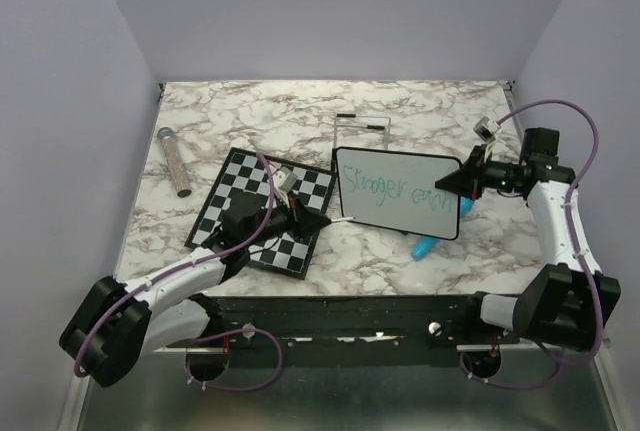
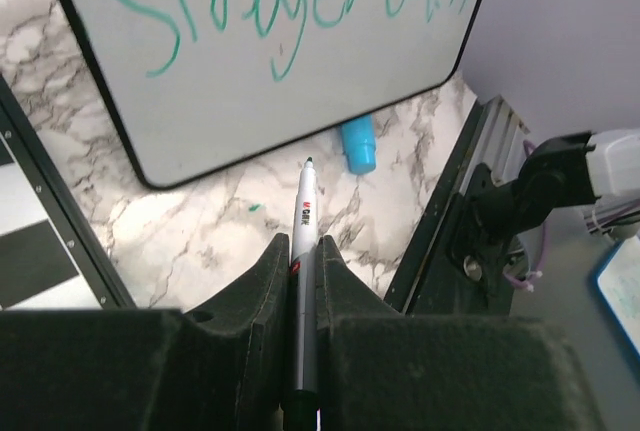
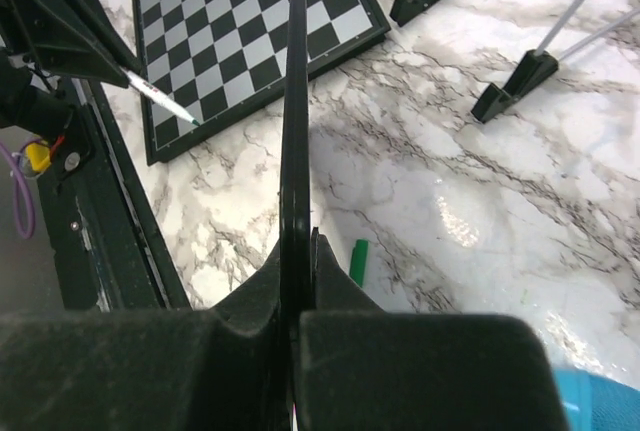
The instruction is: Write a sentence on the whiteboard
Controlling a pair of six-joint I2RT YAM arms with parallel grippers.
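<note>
The marble table (image 1: pixel 300 111) fills the top view, and just right of its centre stands the whiteboard (image 1: pixel 385 219), its face turned toward the arms; whether its lower edge touches the marble I cannot tell. Across its upper half runs the sentence (image 1: pixel 400 191) — one visible line of teal-green handwriting, seen large from the left wrist (image 2: pixel 300 1). At the board's 9 o'clock the chessboard (image 1: pixel 232 191) lies flat, skewed on the table. The right gripper (image 1: pixel 452 183) is clamped on the whiteboard's 3 o'clock edge; its own camera shows the frame edge-on (image 3: pixel 295 101) between the closed fingers (image 3: pixel 330 281). The left gripper (image 1: pixel 318 221) hangs over the chessboard's 4 o'clock corner, pinched on a grey marker (image 2: pixel 303 251) whose tip points at the board's lower edge, a little short of it. Behind the board, at 12 o'clock, stands a wire stand (image 1: pixel 360 126); a speckled cylinder (image 1: pixel 174 161) lies at the table's 9 o'clock. A blue object (image 1: pixel 425 246) lies at the board's 6 o'clock — beside it, a small green cap (image 3: pixel 358 261).
</note>
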